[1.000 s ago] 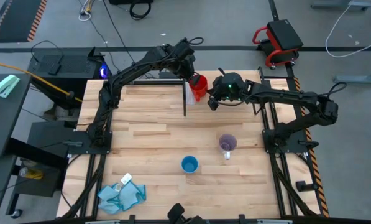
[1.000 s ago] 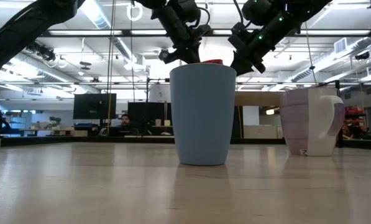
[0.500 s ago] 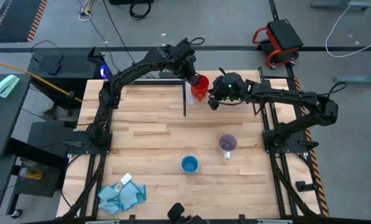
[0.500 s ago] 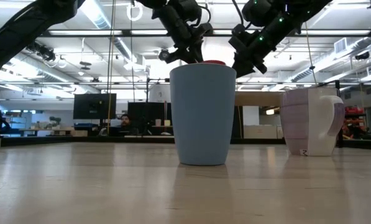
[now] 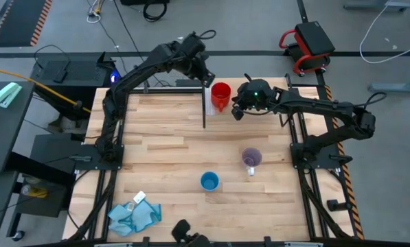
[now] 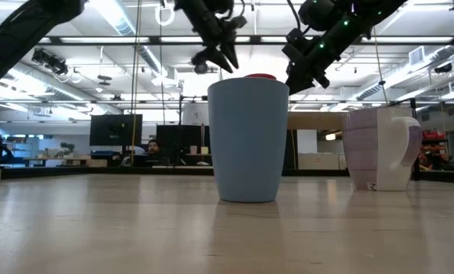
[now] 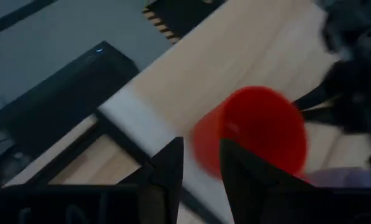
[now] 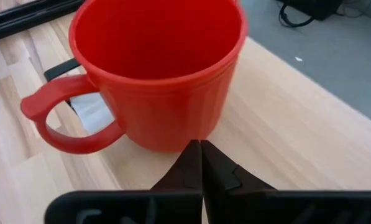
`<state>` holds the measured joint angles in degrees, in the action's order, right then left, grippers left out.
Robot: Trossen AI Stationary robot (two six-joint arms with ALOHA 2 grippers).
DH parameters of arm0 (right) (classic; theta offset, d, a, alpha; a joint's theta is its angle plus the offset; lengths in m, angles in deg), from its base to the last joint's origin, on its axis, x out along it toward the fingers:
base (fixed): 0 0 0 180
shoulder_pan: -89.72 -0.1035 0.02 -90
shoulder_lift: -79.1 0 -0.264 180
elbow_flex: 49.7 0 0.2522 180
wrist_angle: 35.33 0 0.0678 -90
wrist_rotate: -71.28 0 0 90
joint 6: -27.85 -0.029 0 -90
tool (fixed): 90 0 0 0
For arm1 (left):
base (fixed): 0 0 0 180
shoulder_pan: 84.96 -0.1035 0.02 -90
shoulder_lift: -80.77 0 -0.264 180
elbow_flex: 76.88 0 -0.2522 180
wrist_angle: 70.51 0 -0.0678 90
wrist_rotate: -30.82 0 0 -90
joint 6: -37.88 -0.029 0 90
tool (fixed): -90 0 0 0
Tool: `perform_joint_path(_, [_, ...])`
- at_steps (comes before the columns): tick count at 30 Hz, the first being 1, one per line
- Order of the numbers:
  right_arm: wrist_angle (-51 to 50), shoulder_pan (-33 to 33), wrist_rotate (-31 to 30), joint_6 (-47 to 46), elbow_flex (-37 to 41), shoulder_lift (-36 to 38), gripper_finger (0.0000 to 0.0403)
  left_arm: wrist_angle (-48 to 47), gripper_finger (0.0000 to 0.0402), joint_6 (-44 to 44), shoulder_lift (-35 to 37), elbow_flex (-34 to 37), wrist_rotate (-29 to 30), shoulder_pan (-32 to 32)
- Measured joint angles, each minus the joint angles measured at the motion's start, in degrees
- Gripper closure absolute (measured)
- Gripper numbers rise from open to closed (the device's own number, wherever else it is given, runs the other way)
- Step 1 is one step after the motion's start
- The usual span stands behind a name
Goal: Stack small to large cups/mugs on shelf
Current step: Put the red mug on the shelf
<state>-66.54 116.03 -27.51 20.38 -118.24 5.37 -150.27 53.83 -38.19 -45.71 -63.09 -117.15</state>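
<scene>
The red mug [image 5: 220,95] stands upright on the light-wood shelf [image 8: 291,118] at the table's far middle, its handle [image 8: 54,121] toward the shelf's white edge [image 7: 138,118]. My left gripper [image 5: 203,75] is open and empty, up and to the far left of the mug [image 7: 260,130]. My right gripper [image 5: 235,110] is shut, with its tips at the mug's lower wall. The blue mug [image 5: 209,181] and the lilac mug [image 5: 251,158] stand upright on the tabletop nearer the front. My right gripper comes level from the table's right, slanting from the near side. Its shut fingertips [image 8: 201,155] stand at the red mug's lower wall [image 8: 173,137], on the side away from the handle. I cannot tell whether they touch it. The mug stands upright on the shelf.
A light-blue cloth [image 5: 134,215] lies at the table's near left corner. A thin black shelf post [image 5: 204,110] stands just left of the red mug. In the low view the blue mug [image 6: 248,141] and the lilac mug [image 6: 380,148] stand in front of the shelf.
My left gripper has drawn away from the red mug, up and toward the table's far left, and the mug's whole rim now shows from above. The mug stands where it was on the shelf. My right gripper has kept beside it.
</scene>
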Motion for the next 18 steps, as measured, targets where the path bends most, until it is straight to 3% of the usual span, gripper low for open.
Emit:
perform_joint_path(7, [-3.2, 0.2, -0.8, 0.0, 0.0, 3.9, 0.0403, -10.9, 0.03, -3.2, 0.9, 1.0, 5.4, 0.2])
perform_joint_path(18, [-3.5, 0.2, -0.5, 0.0, 0.0, 3.3, 0.0403, -1.0, 0.0325, -5.3, 0.8, 11.2, 0.0, 0.9])
